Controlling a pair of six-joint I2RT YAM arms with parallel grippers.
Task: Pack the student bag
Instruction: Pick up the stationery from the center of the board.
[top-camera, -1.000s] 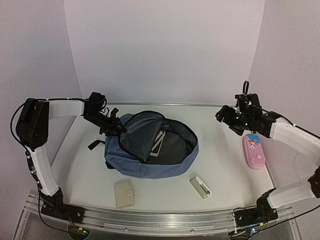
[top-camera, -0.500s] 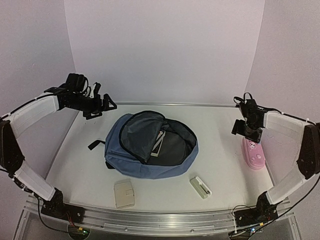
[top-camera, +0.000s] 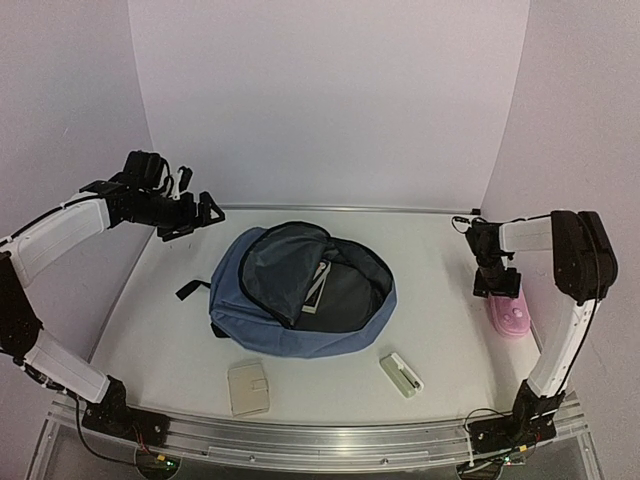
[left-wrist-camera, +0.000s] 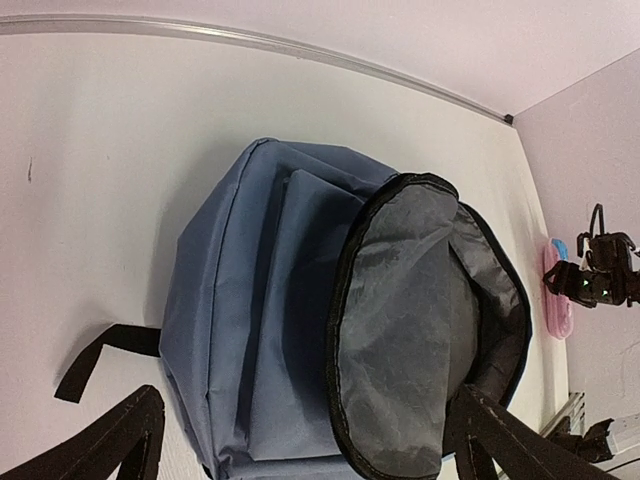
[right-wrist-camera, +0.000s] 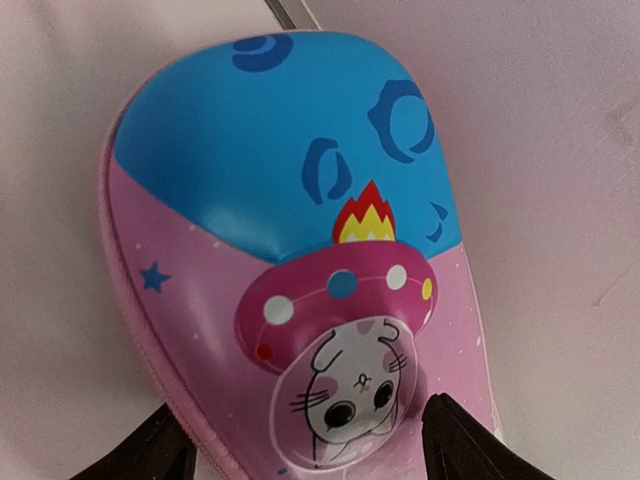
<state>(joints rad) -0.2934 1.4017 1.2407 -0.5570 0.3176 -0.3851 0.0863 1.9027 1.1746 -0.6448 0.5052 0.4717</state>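
Observation:
The student bag (top-camera: 300, 300), slate-blue with black trim, lies in the middle of the table with its main compartment unzipped and the flap folded back; a striped book (top-camera: 318, 290) shows inside. My left gripper (top-camera: 192, 214) hovers open and empty above the table's back left, apart from the bag. In the left wrist view the bag (left-wrist-camera: 250, 300) lies below the left gripper (left-wrist-camera: 305, 428). My right gripper (top-camera: 497, 285) is open and points down over a pink pencil case (top-camera: 511, 312). In the right wrist view the right gripper (right-wrist-camera: 300, 445) has its left finger at the case's left edge and its right finger over the case's top.
A beige wallet-like item (top-camera: 248, 387) lies near the front edge, left of centre. A small white and green item (top-camera: 401, 374) lies front right of the bag. The bag's black strap (top-camera: 192, 289) trails to its left. Walls stand close behind and beside both arms.
My left gripper let go of the bag's rim, opened wide and rose to the back left. My right arm swung in and came down over the pink pencil case.

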